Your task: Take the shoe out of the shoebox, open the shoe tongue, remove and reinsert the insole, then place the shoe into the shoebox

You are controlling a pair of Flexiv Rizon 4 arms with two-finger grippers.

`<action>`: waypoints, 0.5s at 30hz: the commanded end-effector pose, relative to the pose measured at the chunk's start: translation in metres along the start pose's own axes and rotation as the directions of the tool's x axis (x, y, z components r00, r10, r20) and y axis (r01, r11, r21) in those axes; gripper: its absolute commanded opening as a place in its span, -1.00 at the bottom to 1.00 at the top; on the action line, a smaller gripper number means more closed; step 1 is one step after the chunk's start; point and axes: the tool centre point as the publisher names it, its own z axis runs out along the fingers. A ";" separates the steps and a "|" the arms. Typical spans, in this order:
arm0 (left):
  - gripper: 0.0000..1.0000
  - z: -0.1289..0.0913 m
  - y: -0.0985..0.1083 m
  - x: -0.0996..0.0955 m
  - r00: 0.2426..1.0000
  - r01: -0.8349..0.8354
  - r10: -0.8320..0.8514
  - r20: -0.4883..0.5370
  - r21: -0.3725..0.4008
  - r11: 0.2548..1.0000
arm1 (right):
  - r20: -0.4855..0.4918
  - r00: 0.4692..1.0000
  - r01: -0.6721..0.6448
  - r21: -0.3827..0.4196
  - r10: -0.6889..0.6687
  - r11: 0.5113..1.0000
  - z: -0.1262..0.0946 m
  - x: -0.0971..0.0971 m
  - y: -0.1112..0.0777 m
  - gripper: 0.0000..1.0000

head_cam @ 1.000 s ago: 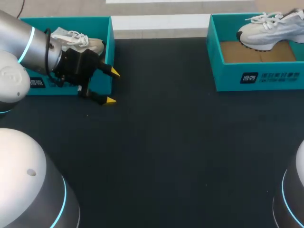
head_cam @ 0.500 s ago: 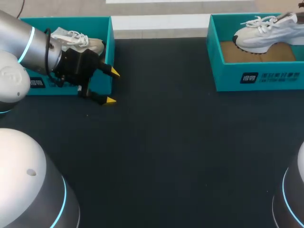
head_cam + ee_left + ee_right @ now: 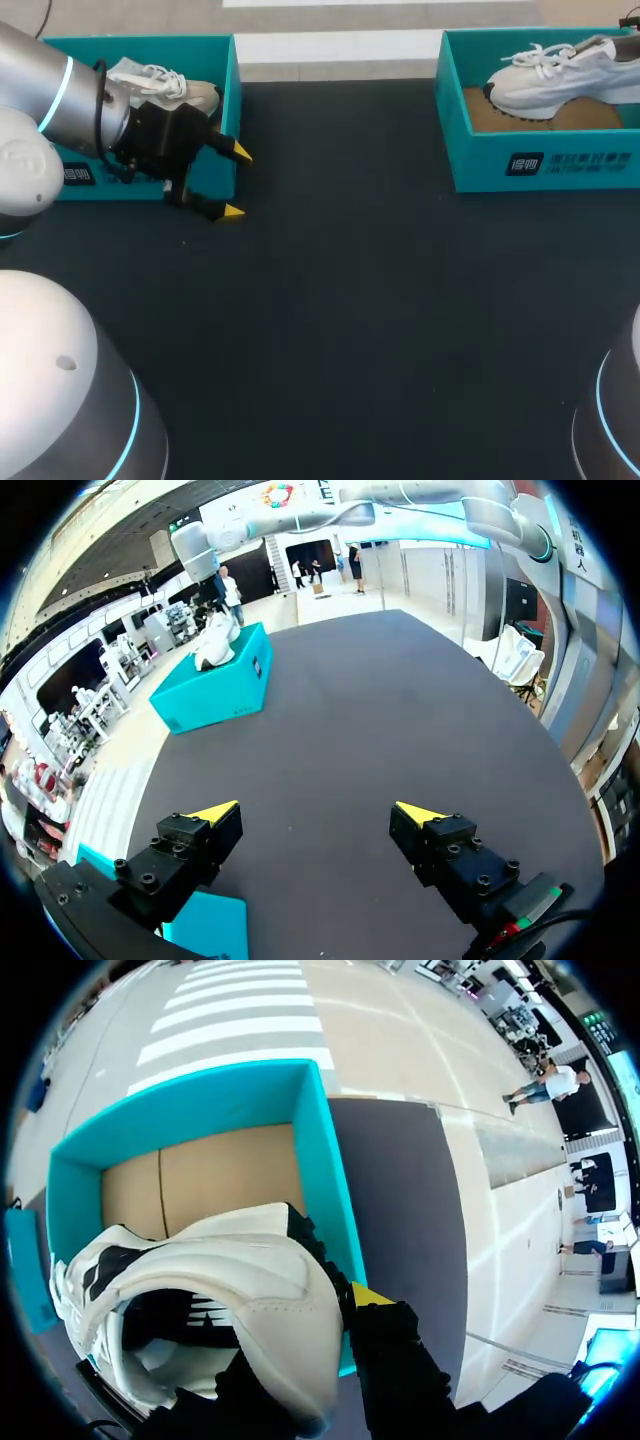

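Over the teal shoebox (image 3: 322, 1145), white shoe (image 3: 245, 1275), heel clamped in right tool (image 3: 322, 1335).

Bright, even overhead light: matte black tabletop (image 3: 350, 330) dull, glossy silver left arm (image 3: 30, 70) carrying a pale sheen, white mesh shoe (image 3: 560, 80) throwing a soft shadow.

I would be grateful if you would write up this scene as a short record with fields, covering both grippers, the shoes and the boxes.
left gripper: open, empty, by the near corner of the left shoebox
right gripper: shut on the white shoe at its heel
white shoe: held over the right shoebox, cardboard floor showing below it
right shoebox: teal, open top, at the table's far right
left shoebox: teal, holds a second shoe
table: black top
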 end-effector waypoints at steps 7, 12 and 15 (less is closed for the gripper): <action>1.00 0.000 0.000 0.000 1.000 -0.001 0.001 0.000 -0.002 1.000 | -0.002 1.000 0.002 0.004 -0.002 1.000 0.014 0.009 -0.009 -1.00; 1.00 0.000 0.000 0.000 1.000 -0.001 0.001 0.000 -0.002 1.000 | 0.006 1.000 0.002 0.007 -0.003 1.000 0.019 0.011 -0.014 -1.00; 1.00 0.000 0.000 0.000 1.000 -0.001 0.001 0.000 -0.002 1.000 | 0.014 1.000 -0.002 0.011 0.002 1.000 0.023 0.011 -0.019 -1.00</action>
